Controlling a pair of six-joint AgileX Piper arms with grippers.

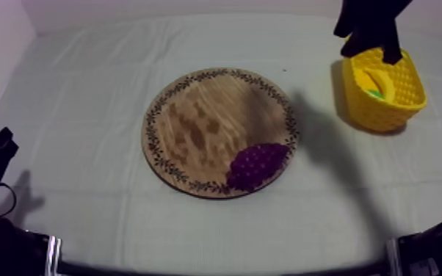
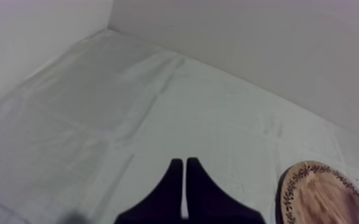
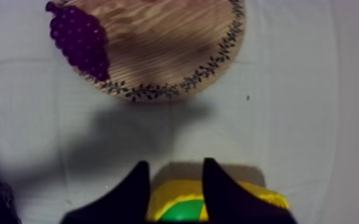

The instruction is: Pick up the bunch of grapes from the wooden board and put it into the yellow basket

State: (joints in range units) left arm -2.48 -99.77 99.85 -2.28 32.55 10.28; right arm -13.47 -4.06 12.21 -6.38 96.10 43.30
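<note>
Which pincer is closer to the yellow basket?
The right one. The right pincer hangs open just above the yellow basket. The left pincer sits shut, far off on the other side of the wooden board.

- No words, numbers, labels or brand marks can be read anywhere.
- The board [image 1: 194,125] has a leaf pattern on its rim, and this pattern is not writing.
</note>
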